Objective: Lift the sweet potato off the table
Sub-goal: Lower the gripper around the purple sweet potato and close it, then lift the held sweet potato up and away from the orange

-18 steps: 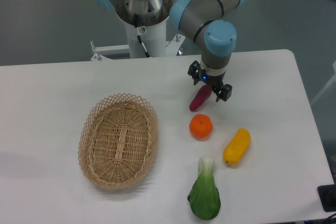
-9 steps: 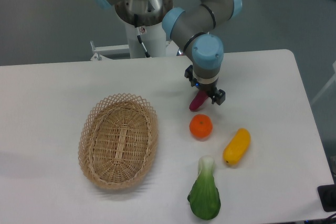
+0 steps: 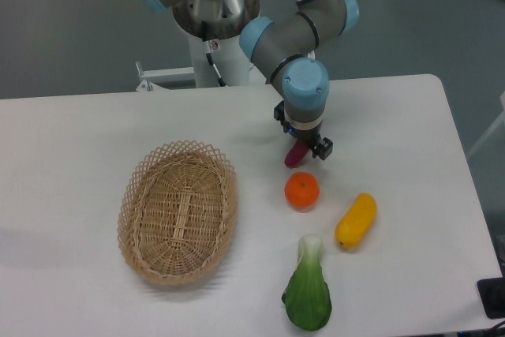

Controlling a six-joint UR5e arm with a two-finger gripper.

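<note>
The reddish-purple sweet potato (image 3: 294,155) lies on the white table (image 3: 79,132), just above the orange. Only its lower end shows; the rest is hidden under the gripper. My gripper (image 3: 304,138) is straight over it, low, with its open black fingers straddling the tuber on either side. I cannot tell whether the fingers touch it.
A round orange (image 3: 301,191) sits just below the sweet potato. A yellow oblong fruit (image 3: 356,220) lies to its right, a green leafy vegetable (image 3: 308,293) near the front edge. A woven oval wicker basket (image 3: 178,211) stands at the left.
The gripper has moved left and down, from beside the sweet potato's upper right end to directly over it, now covering most of it. The sweet potato has not moved.
</note>
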